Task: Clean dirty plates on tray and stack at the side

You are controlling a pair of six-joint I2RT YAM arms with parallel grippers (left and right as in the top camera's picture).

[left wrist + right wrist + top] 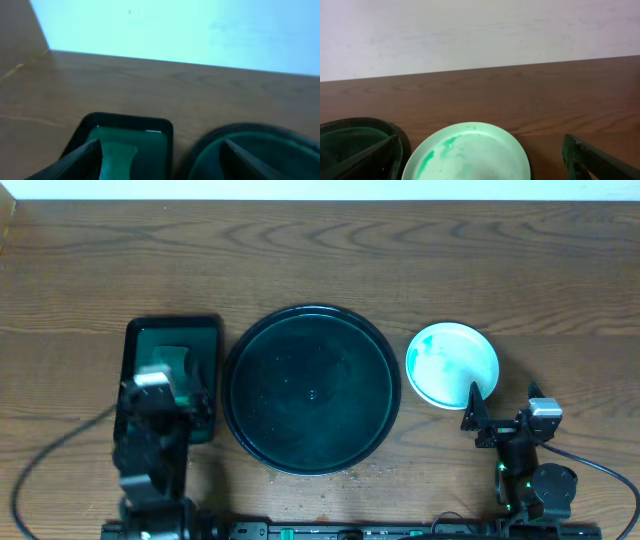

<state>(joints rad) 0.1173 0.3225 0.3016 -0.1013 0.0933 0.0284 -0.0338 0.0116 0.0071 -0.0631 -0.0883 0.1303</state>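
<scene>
Between the two arms sits the tray (300, 360), its rim just left of the right gripper (481, 150). Under the left gripper (161, 145), the rectangular green tray (205, 330) is partly hidden, and the green piece (117, 155) in it is perhaps a cleaning tool. Just ahead of the right gripper lies a smeared plate (452, 365), its near edge cut off, with table (560, 270) beyond. Both grippers are spread, holding nothing.

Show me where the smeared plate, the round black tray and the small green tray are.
smeared plate (452, 365), overhead view, middle of its face.
round black tray (311, 388), overhead view, bare floor at its centre.
small green tray (175, 323), overhead view, far rim.
</scene>
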